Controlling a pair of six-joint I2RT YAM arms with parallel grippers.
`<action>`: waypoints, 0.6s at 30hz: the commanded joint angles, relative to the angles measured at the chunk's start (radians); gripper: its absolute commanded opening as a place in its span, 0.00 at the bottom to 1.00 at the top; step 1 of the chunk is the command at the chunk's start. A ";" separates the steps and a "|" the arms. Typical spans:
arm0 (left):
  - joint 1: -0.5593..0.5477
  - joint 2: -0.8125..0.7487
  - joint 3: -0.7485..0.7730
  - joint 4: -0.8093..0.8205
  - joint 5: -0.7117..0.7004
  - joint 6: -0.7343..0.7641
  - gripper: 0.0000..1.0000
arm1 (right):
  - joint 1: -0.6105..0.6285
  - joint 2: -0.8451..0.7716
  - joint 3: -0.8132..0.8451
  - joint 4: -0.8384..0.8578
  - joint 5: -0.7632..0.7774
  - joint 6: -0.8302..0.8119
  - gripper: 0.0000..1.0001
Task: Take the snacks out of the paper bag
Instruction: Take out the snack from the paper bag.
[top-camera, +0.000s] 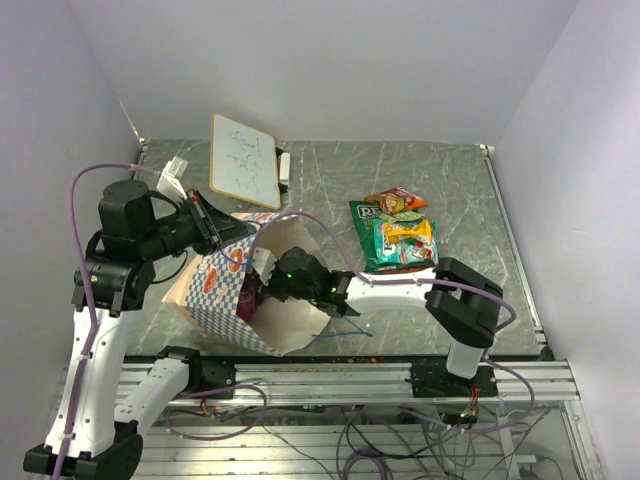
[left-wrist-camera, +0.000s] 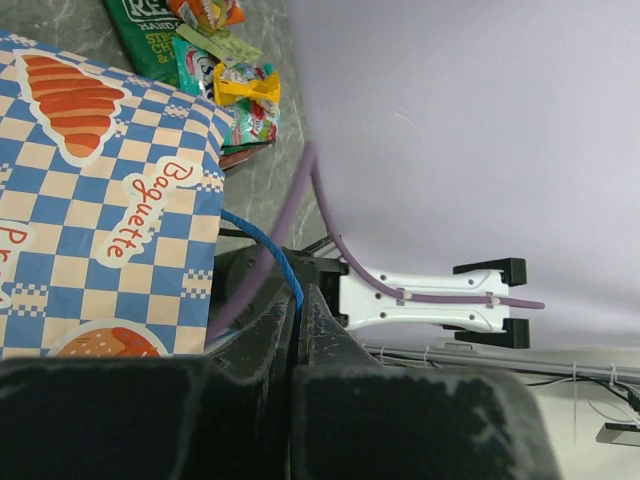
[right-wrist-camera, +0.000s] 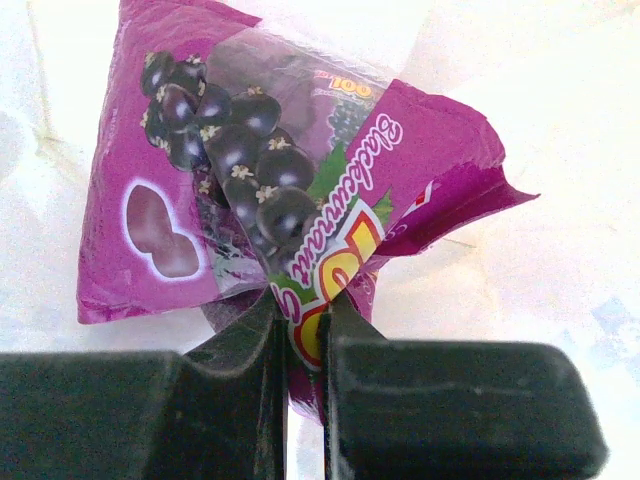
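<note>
Right wrist alone shows jaws pinching magenta packet (right-wrist-camera: 180, 200).

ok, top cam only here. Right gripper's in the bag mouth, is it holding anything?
Observer: Yes. The right wrist view shows the right gripper shut on a magenta packet, pinching one edge.
Operator: Which snack?
Observer: It has a blackcurrant picture and lettering on the front.
Operator: And the left?
Observer: In the left wrist view the left gripper is shut on the blue cord handle of the paper bag.
</note>
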 joint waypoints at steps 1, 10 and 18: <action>-0.005 0.005 0.016 -0.015 -0.025 0.031 0.07 | 0.014 -0.119 0.006 0.015 0.048 -0.054 0.00; -0.005 0.027 0.053 -0.043 -0.025 0.087 0.07 | 0.020 -0.237 -0.016 -0.097 0.154 -0.087 0.00; -0.005 0.095 0.170 -0.201 -0.093 0.213 0.07 | 0.020 -0.412 -0.027 -0.261 0.200 -0.138 0.00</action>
